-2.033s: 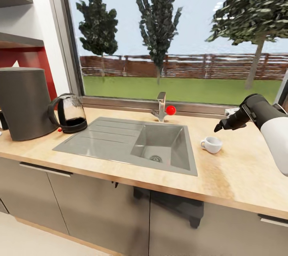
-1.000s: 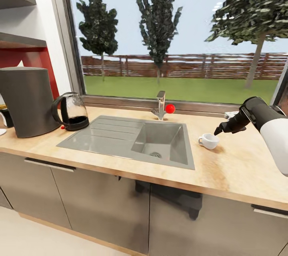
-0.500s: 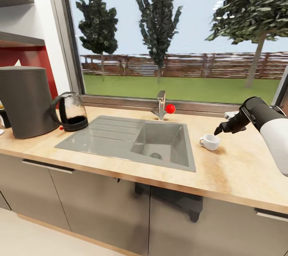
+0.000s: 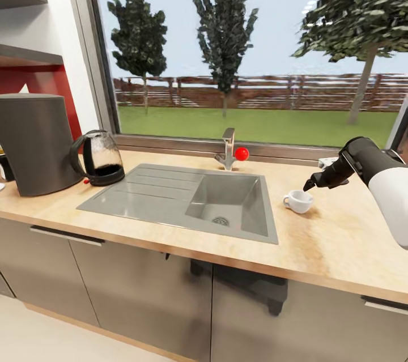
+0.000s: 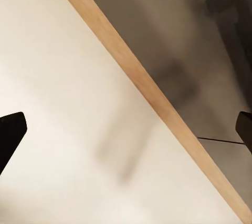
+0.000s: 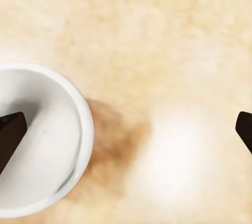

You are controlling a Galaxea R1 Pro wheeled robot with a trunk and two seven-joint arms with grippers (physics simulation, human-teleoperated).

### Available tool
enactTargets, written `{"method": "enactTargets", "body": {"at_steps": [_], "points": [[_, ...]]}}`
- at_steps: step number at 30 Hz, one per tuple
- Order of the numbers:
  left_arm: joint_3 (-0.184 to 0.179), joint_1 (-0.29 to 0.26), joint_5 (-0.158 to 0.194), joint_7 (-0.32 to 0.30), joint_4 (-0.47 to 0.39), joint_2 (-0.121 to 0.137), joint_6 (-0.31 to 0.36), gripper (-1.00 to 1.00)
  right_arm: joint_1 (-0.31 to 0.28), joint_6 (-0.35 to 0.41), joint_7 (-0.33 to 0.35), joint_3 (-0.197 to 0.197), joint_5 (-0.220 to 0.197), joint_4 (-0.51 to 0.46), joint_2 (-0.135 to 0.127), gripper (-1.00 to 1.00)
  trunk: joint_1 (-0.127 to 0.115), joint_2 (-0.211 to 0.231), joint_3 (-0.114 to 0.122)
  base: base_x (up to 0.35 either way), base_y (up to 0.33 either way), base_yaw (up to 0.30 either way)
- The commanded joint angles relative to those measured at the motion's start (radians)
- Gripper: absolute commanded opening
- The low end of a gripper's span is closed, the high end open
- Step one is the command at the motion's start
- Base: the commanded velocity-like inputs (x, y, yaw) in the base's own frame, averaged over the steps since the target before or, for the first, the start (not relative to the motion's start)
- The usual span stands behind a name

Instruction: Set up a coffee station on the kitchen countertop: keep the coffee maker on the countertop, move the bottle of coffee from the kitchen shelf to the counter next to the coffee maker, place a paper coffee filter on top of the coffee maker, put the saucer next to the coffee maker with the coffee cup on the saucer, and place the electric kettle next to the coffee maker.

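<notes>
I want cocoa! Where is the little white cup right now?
In the head view the cup stands on the wooden counter, right of the sink, just below the right gripper.

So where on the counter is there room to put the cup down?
Bare kitchen countertop lies right of the sink, around the coffee cup. It is crowded at the left, where the electric kettle sits beside the coffee maker.

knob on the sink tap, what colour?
Bright red: the small round knob on the steel tap, clearest in the head view.
</notes>
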Motion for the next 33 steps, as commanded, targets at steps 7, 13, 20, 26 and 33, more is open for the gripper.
{"method": "enactTargets", "body": {"at_steps": [7,13,20,26,33], "points": [[0.004,-0.001,0.008,-0.006,0.0,0.0,0.005,1.0,-0.001,0.003,0.008,0.008,0.003,-0.001,-0.001,1.0,0.0,-0.001,-0.01,0.0,0.0,0.0],[0.004,-0.001,0.008,-0.006,0.0,0.0,0.005,1.0,-0.001,0.003,0.009,0.009,0.002,-0.001,-0.001,1.0,0.0,-0.001,-0.02,0.0,0.0,0.0],[0.004,-0.001,0.008,-0.006,0.0,0.001,0.005,1.0,-0.001,0.003,0.009,0.009,0.001,-0.001,-0.001,1.0,0.0,-0.001,-0.027,0.0,0.0,0.0],[0.004,-0.001,0.008,-0.006,0.0,0.004,0.006,1.0,-0.001,0.002,0.009,0.009,0.001,0.0,-0.001,1.0,0.0,-0.001,-0.029,0.0,0.0,0.0],[0.003,-0.001,0.008,-0.006,0.0,0.01,0.007,1.0,-0.001,0.003,0.009,0.009,0.001,0.0,-0.001,1.0,0.0,-0.001,-0.034,-0.027,0.0,0.0]]}}
